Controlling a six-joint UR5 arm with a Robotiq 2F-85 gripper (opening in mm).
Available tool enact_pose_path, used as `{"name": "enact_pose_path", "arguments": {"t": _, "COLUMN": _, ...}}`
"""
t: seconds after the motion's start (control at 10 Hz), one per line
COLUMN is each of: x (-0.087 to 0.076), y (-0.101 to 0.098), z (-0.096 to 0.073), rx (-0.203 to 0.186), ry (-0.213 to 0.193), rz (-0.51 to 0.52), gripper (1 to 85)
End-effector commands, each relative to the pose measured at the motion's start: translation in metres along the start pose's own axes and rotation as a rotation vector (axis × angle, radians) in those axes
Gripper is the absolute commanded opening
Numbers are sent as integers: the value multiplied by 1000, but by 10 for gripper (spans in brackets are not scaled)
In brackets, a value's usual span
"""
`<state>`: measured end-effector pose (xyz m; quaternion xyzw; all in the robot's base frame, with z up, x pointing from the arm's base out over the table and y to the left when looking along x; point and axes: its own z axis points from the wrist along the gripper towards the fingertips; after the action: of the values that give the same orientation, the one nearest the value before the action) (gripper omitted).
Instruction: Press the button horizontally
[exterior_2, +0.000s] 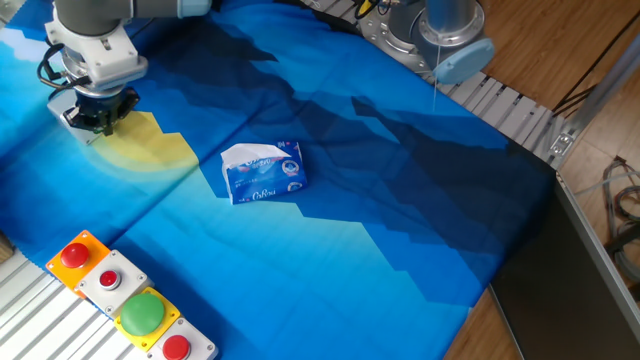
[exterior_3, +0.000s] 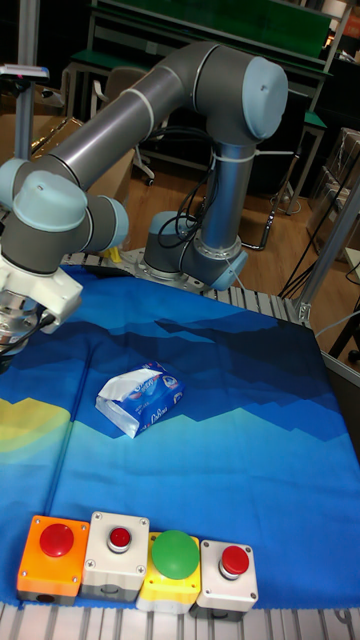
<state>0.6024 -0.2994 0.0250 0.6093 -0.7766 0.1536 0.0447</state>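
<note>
The buttons are in both views. My gripper (exterior_2: 97, 120) hangs from the arm's wrist at the far left of the blue cloth (exterior_2: 400, 200), just above a yellow patch of it. Its dark fingers point down and their tips cannot be made out. In the tall fixed view only the wrist (exterior_3: 20, 300) shows at the left edge, and the gripper is cut off there.
A blue and white tissue packet (exterior_2: 263, 171) lies mid-cloth. Along the near edge stands a row of button boxes: red on orange (exterior_2: 75, 257), red on white (exterior_2: 108, 281), a large green dome on yellow (exterior_2: 142, 311), red on white (exterior_2: 177, 348). The arm's base (exterior_2: 440, 30) is at the back.
</note>
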Motion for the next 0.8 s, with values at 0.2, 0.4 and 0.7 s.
{"name": "enact_pose_path", "arguments": {"t": 0.2, "x": 13, "y": 0, "z": 5, "rx": -1, "ry": 50, "rz": 30, "gripper": 10}}
{"name": "enact_pose_path", "arguments": {"t": 0.4, "x": 12, "y": -2, "z": 5, "rx": 5, "ry": 47, "rz": 30, "gripper": 10}}
{"name": "enact_pose_path", "arguments": {"t": 0.7, "x": 8, "y": -4, "z": -1, "rx": 6, "ry": 57, "rz": 33, "gripper": 10}}
